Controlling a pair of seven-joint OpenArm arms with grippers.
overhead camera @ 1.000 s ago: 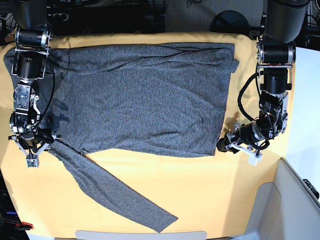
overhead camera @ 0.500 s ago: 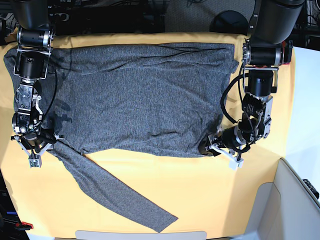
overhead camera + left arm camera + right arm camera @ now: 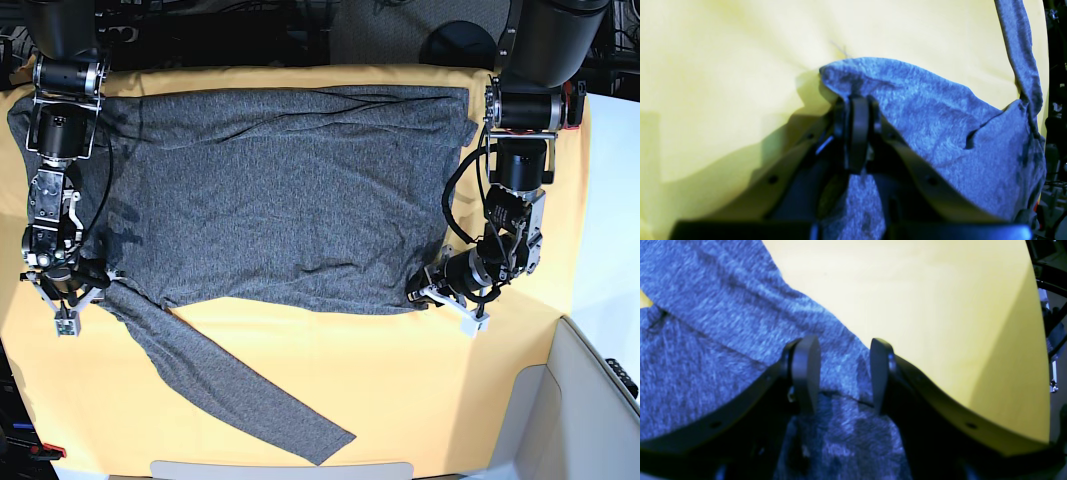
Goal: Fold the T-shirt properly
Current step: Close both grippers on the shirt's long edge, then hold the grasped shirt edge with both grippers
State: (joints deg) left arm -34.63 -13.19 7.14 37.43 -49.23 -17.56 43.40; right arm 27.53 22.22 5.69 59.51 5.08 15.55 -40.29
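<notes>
On the far left of the base view, the right end effector (image 3: 62, 285) is parked over the sleeve with its jaws apart, nothing pinched yet. Across the middle, the T-shirt (image 3: 290, 195) is spread flat on the yellow-covered desk (image 3: 400, 390), one sleeve trailing toward the front edge. Over on the right, the left end effector (image 3: 418, 295) is clamped on the hem corner. Only a thin bit looks caught, so it could probably be lost on the lift, or the yellow cover snagged too.

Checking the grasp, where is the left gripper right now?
In the base view the left gripper is at right, shut on the T-shirt at its lower corner, over the yellow cloth.
</notes>
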